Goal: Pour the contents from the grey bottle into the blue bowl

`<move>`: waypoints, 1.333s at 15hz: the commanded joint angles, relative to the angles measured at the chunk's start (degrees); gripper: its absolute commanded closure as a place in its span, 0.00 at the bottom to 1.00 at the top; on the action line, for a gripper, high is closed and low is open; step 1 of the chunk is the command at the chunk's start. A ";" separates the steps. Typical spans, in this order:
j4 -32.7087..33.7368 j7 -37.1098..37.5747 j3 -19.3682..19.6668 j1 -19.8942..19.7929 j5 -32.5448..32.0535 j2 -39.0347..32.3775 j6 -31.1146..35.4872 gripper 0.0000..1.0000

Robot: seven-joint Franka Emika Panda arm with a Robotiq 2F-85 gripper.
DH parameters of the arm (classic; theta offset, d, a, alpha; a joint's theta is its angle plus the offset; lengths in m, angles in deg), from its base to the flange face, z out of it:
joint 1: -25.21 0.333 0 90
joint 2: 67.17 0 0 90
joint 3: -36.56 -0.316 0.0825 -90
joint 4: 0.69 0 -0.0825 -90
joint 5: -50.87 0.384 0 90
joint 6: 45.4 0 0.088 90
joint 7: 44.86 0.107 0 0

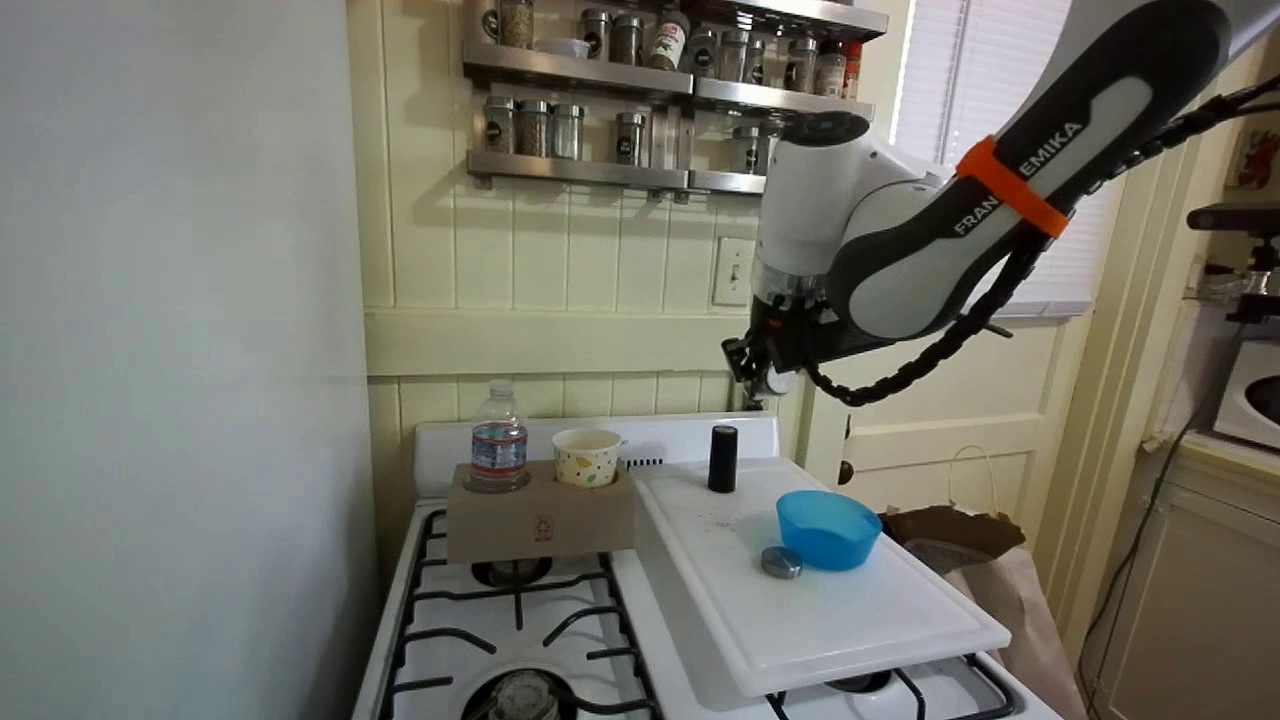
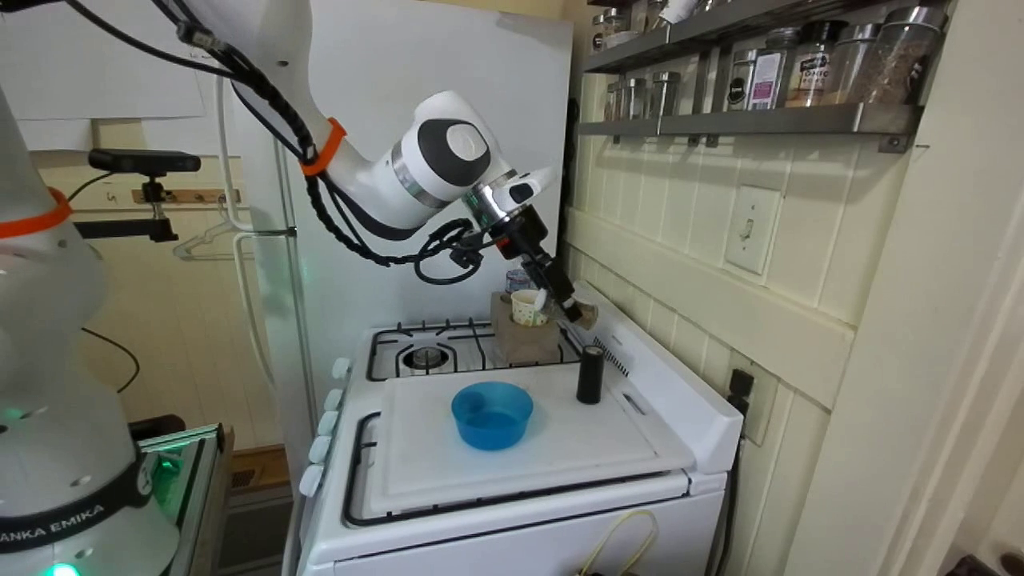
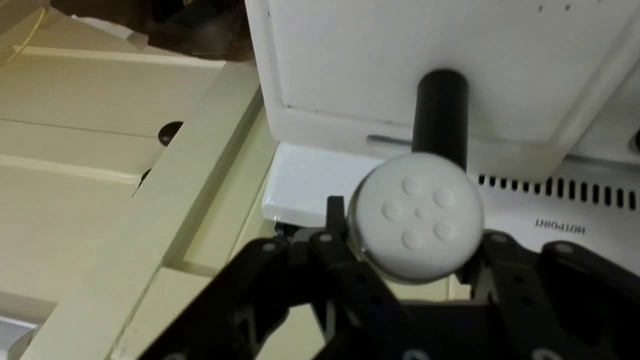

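Observation:
My gripper (image 1: 752,378) (image 2: 572,308) is shut on a small bottle, which I take as the grey bottle (image 2: 590,314) (image 3: 417,218). In the wrist view its round white end, with several small bumps, faces the camera between the fingers and hides most of its body. It is held tilted in the air, above the back of the stove. Its far end looks brownish in an exterior view. The blue bowl (image 1: 830,540) (image 2: 492,424) stands upright on the white board, lower and nearer the board's middle. The bowl is out of the wrist view.
A small black bottle (image 1: 722,460) (image 2: 590,376) (image 3: 442,115) stands on the white board (image 1: 850,640) below the gripper. A grey lid (image 1: 781,562) lies beside the bowl. A cardboard holder (image 1: 540,530) bears a clear bottle (image 1: 498,440) and a paper cup (image 1: 586,458). Spice shelves (image 1: 580,170) hang above.

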 commanded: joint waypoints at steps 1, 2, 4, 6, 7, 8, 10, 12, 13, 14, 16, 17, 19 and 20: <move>1.79 -8.95 -1.90 -1.79 4.30 2.39 -11.33 0.77; -0.18 -6.68 -2.11 -1.76 4.57 0.28 -4.88 0.52; 1.59 -7.76 -2.32 -2.30 4.49 1.06 -9.11 0.52; 2.14 -8.39 -2.32 -2.61 4.55 1.66 -9.88 0.77; 2.29 -11.87 -2.30 -1.95 8.74 1.32 -10.87 0.77; 2.78 -17.47 -2.00 -1.44 14.20 1.13 -13.09 0.77; 3.80 -26.51 -1.63 -1.49 23.11 1.59 -17.94 0.77; 5.06 -34.23 -1.20 -2.27 29.59 2.27 -23.74 0.77; 6.12 -36.87 -0.80 -2.66 31.98 2.04 -26.48 0.77; 7.44 -40.20 -0.20 -3.04 34.87 1.60 -29.04 0.77; 10.42 -42.86 0.43 -3.96 37.26 -0.24 -33.68 0.77; 11.76 -44.83 0.85 -4.28 39.01 -1.22 -35.40 0.77; 14.97 -47.12 1.42 -4.91 41.67 -4.23 -37.65 0.77; 16.75 -48.19 1.59 -5.10 43.14 -5.91 -38.66 0.77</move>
